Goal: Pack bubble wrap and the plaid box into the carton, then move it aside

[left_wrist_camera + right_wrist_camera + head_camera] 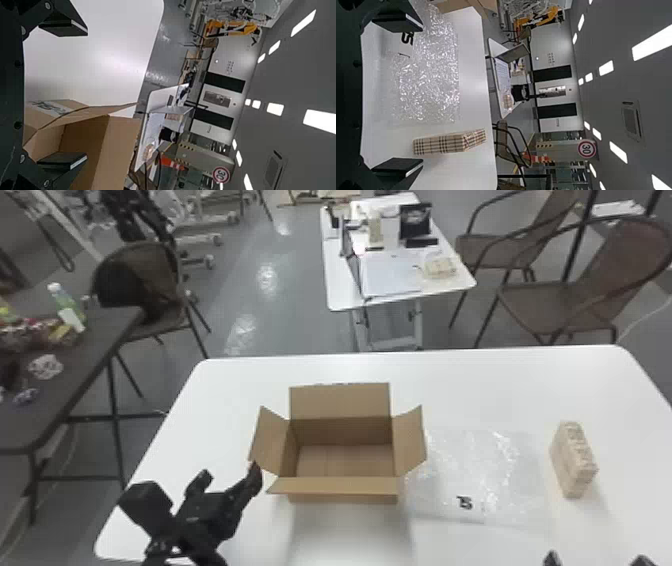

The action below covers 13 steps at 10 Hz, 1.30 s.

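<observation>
Gaping near the carton's side flap (pixel 270 442) at the lower left of the head view, the left gripper (pixel 230 479) has its fingers spread with nothing in them; whether one brushes the cardboard, I can't tell. At the bottom right edge the right gripper (pixel 599 561) is likewise parted and empty.

The carton (pixel 335 486) stands open and unfilled around mid-frame, flaps splayed. It looks light and rather stiff, though the flaps would likely fold under a pull, so a wall is the better hold for moving it.

Right of it lies the bubble wrap (pixel 480 475), flat, limp and slick; I'd pinch a gathered edge, since one thin layer could slip. Farther right the plaid box (pixel 574 460) stands apart, probably firm and easy to take across its narrow sides. Packing has yet to begin, and the wrap seems the next thing to lift.

Beneath is a smooth white table (pixel 235 385); beyond, a grey floor (pixel 250 300), a smaller table (pixel 335 297) at upper centre and woven chairs (pixel 625 265) at upper right.
</observation>
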Available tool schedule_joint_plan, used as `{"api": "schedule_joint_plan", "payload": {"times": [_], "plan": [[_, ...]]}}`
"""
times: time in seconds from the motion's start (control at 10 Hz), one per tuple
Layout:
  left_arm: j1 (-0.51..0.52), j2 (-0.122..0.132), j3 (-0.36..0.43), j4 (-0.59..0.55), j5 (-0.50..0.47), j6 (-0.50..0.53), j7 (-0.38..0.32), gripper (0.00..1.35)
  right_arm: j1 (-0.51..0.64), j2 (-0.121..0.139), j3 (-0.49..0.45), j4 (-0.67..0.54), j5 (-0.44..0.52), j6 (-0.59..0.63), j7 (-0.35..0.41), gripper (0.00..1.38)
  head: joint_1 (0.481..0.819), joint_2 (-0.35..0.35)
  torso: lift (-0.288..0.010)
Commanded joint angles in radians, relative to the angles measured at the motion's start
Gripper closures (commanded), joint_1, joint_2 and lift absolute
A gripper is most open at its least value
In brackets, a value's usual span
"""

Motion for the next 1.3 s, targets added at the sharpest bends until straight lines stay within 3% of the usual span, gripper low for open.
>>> {"api": "schedule_joint_plan", "payload": {"times": [0.0,0.2,0.5,0.7,0.9,1.1,1.2], "plan": [[-0.08,-0.026,0.04,0.043,-0.001,0.072,-0.069,0.2,-0.013,0.0,0.004,0.007,0.0,0.007,0.005,0.11,0.695,0.212,-0.027],[-0.172,-0.047,0.064,0.144,-0.004,0.099,-0.157,0.2,-0.023,0.0,0.01,0.016,0.0,0.009,0.01,0.11,0.695,0.198,-0.027],[-0.264,-0.01,0.069,0.261,0.009,0.11,-0.203,0.23,-0.043,0.0,0.015,0.027,-0.001,0.015,0.023,0.11,0.695,0.198,-0.027],[-0.296,0.003,0.071,0.302,0.017,0.104,-0.207,0.33,-0.051,0.0,0.018,0.033,-0.004,0.015,0.026,0.11,0.695,0.211,-0.027],[-0.312,0.003,0.067,0.33,0.036,0.135,-0.23,0.86,-0.054,0.002,0.019,0.034,-0.003,0.015,0.028,0.11,0.695,0.217,-0.027],[-0.313,-0.003,0.058,0.331,0.029,0.142,-0.23,1.16,-0.056,0.002,0.021,0.034,-0.001,0.015,0.026,0.11,0.695,0.208,-0.027],[-0.315,-0.014,0.057,0.331,0.026,0.133,-0.229,1.21,-0.056,0.002,0.021,0.034,-0.003,0.015,0.028,0.11,0.695,0.203,-0.027]]}}
